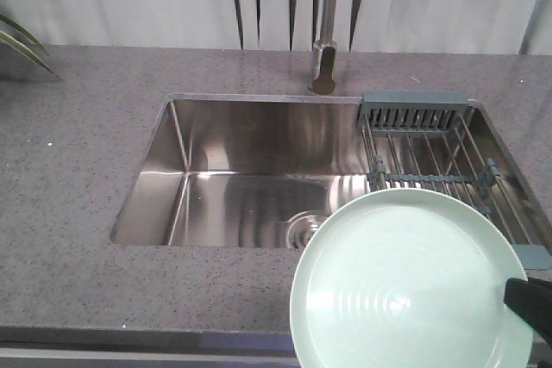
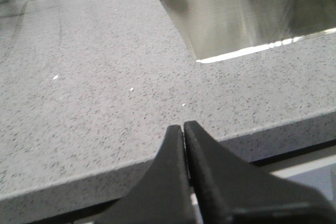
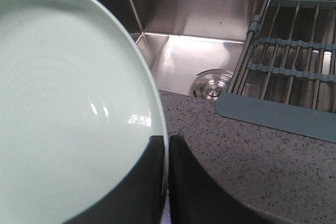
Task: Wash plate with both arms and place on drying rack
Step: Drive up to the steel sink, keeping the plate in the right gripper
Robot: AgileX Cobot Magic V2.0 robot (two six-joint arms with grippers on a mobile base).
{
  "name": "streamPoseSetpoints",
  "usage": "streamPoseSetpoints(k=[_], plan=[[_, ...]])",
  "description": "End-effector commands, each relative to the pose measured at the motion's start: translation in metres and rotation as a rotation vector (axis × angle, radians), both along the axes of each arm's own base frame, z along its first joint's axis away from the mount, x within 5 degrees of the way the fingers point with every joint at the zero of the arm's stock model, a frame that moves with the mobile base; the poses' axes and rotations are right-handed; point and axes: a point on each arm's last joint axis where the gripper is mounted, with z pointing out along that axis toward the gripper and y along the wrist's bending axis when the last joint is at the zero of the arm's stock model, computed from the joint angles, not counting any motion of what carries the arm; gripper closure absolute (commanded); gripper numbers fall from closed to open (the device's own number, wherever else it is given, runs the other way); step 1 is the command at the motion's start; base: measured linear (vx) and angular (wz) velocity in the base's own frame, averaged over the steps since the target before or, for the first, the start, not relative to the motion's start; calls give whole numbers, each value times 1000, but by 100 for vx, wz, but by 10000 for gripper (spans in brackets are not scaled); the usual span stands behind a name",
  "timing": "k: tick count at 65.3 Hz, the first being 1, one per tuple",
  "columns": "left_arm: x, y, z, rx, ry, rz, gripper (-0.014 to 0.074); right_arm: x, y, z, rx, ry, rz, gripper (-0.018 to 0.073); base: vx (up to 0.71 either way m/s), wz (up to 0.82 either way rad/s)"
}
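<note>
The pale mint-green plate (image 1: 410,286) hangs in the air over the counter's front edge, at the front right of the sink, its face turned toward the front camera. My right gripper (image 1: 516,297) is shut on the plate's right rim; in the right wrist view the plate (image 3: 63,103) fills the left half and the gripper (image 3: 167,145) pinches its edge. The drying rack (image 1: 431,165) spans the right end of the sink, and its rods (image 3: 294,61) show beyond the plate. My left gripper (image 2: 183,132) is shut on nothing, at the counter's front edge left of the sink.
The steel sink basin (image 1: 250,178) lies left of the rack, with its drain (image 1: 304,230) near the front. A faucet (image 1: 326,58) stands behind it. Grey speckled counter (image 1: 78,144) surrounds the sink. Plant leaves (image 1: 21,45) show at the far left.
</note>
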Motion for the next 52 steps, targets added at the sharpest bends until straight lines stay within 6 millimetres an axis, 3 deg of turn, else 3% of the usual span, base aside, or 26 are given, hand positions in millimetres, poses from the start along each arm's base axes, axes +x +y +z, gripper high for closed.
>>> streamPoseSetpoints(k=[1, 52], plan=[[0, -1, 17, -29, -106, -7, 603, 3, 0, 12, 40, -59, -29, 561, 3, -13], [0, -1, 17, -29, -106, -7, 603, 3, 0, 12, 40, -59, -29, 561, 3, -9]])
